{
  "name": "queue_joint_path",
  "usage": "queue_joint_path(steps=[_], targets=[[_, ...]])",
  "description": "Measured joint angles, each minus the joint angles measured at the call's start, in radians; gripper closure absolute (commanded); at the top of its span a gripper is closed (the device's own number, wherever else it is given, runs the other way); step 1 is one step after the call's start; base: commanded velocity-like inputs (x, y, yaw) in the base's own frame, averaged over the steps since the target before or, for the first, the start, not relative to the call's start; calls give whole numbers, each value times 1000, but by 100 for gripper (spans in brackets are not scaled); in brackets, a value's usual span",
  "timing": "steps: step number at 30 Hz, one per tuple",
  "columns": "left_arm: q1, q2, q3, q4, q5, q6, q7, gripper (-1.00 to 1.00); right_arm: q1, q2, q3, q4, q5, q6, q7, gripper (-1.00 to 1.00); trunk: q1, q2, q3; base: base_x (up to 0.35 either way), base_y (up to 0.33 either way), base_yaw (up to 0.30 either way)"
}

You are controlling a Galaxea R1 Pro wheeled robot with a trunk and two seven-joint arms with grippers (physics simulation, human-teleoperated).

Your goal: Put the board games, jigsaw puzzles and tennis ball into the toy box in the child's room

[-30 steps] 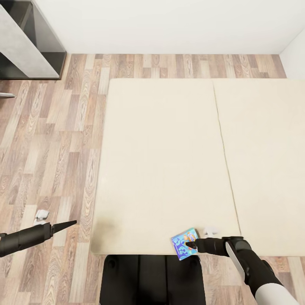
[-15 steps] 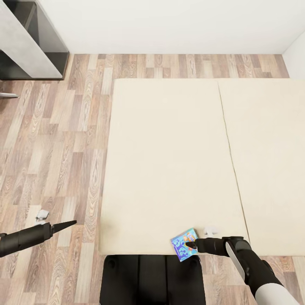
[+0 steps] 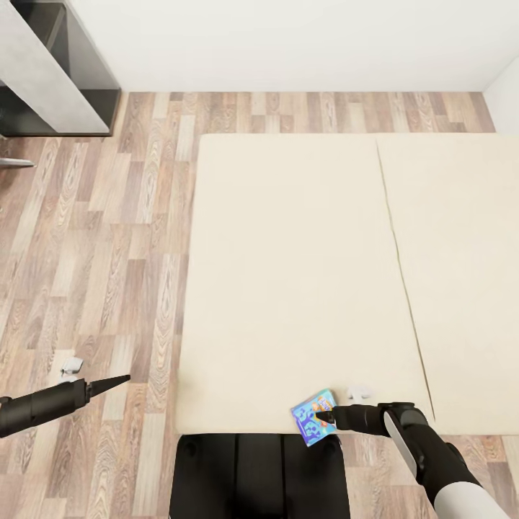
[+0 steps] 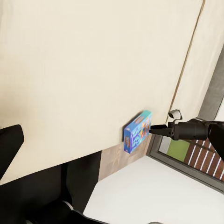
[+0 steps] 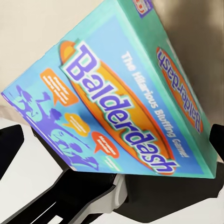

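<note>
A small blue board game (image 3: 313,417) with the name Balderdash (image 5: 116,121) hangs just off the near edge of the beige bed (image 3: 288,274). My right gripper (image 3: 328,418) is shut on it, holding it from the right side. The left wrist view has the same box (image 4: 137,132) with the right gripper (image 4: 154,130) at its edge. My left gripper (image 3: 122,379) hovers over the wood floor left of the bed, holding nothing; one dark finger (image 4: 9,144) sits at the edge of its wrist view. A corner of the table (image 3: 32,76) is at the far left.
Wood-plank floor (image 3: 94,274) runs along the bed's left side and far end, up to a white wall (image 3: 288,43). My dark base (image 3: 259,476) stands against the bed's near edge. A seam (image 3: 404,288) splits the bed cover.
The whole view has shifted, so the bed and floor sit further right in the picture. Both arms and the held box keep their places relative to me.
</note>
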Motion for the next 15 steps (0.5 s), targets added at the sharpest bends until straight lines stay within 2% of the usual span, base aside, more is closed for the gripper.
queue_joint_path(steps=[15], targets=[[0, 0, 0, 0, 0, 0, -1, -100, 0, 0, 0, 0, 0, 2, 0, -100, 0, 0, 0, 0, 26, 0]])
